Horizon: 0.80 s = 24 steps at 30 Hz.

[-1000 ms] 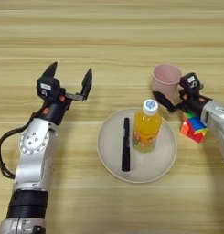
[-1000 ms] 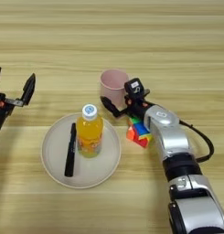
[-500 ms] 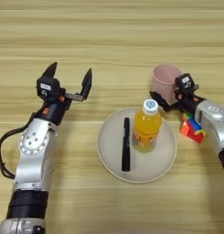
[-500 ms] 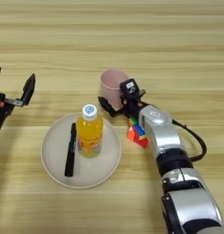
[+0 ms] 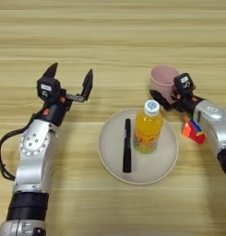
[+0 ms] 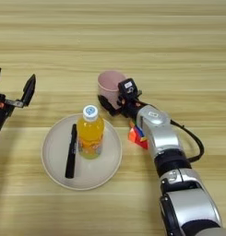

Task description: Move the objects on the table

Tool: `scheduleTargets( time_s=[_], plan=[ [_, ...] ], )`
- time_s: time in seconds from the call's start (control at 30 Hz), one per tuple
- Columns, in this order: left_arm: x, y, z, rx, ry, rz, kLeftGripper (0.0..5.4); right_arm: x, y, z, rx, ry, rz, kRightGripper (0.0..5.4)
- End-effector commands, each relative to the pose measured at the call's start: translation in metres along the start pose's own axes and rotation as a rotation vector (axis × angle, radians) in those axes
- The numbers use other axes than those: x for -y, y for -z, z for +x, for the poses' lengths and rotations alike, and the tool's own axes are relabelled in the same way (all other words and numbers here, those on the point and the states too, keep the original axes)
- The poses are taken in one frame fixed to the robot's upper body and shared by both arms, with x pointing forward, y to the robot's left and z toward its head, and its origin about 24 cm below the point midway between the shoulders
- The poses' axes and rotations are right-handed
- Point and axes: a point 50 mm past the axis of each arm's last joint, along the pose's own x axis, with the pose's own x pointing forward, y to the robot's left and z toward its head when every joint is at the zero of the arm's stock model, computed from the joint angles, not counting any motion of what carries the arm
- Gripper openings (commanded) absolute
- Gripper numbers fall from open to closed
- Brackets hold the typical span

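Beside pink cup point(image 5: 162, 79), right gripper point(image 5: 167, 99) reaches.

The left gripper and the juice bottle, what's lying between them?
Between the left gripper and the juice bottle lie bare table, the plate's rim and the black pen on it, seen in the left eye view.

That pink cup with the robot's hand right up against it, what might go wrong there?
The right gripper sits at the near side of the pink cup; whether its fingers have a grip cannot be seen, so a nudge could tip or slide the cup. The puzzle cube lies right beside the forearm and could be knocked. The orange-juice bottle stands upright on the cream plate nearby, so a sweeping arm might topple it.
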Motion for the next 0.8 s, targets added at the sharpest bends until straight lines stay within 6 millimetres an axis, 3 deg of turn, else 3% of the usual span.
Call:
scheduleTargets(
  time_s=[0.03,0.5,0.8],
  plan=[
    [0.001,0.001,-0.001,-0.004,0.005,0.009,5.4,0.003,-0.007,0.001,0.022,0.0,-0.014,4.24],
    [0.002,0.001,0.0,-0.004,0.005,0.007,5.4,0.01,-0.012,-0.003,0.048,0.008,-0.021,4.24],
    [0.003,0.001,0.001,-0.003,0.009,0.008,5.4,0.008,-0.029,-0.007,0.121,-0.012,-0.044,4.23]
  ],
)
